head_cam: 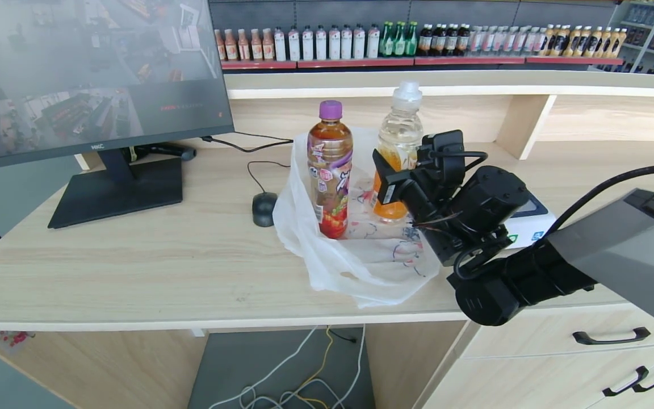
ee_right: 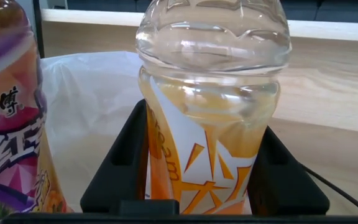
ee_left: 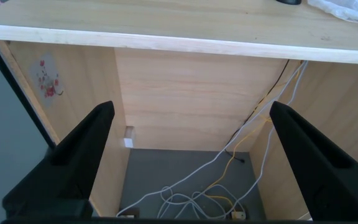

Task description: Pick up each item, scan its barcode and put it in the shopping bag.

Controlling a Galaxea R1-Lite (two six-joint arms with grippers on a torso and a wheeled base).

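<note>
A clear bottle (head_cam: 399, 128) with a white cap, an orange label and pale liquid stands on the white shopping bag (head_cam: 361, 255), which lies spread on the counter. My right gripper (head_cam: 398, 183) is shut on this bottle low down; in the right wrist view its black fingers (ee_right: 135, 137) press both sides of the bottle (ee_right: 210, 93). A red drink bottle (head_cam: 330, 170) with a purple cap stands upright on the bag just to the left, a small gap away. My left gripper (ee_left: 191, 162) hangs open out in front of the counter's front edge, with nothing between its fingers.
A monitor (head_cam: 77, 74) on a black stand fills the left back of the counter (head_cam: 134, 261), with a mouse (head_cam: 263, 208) beside the bag. A white flat device (head_cam: 531, 224) lies behind my right arm. A raised ledge runs along the back. Drawers (head_cam: 588, 341) and loose cables (ee_left: 197, 193) sit below.
</note>
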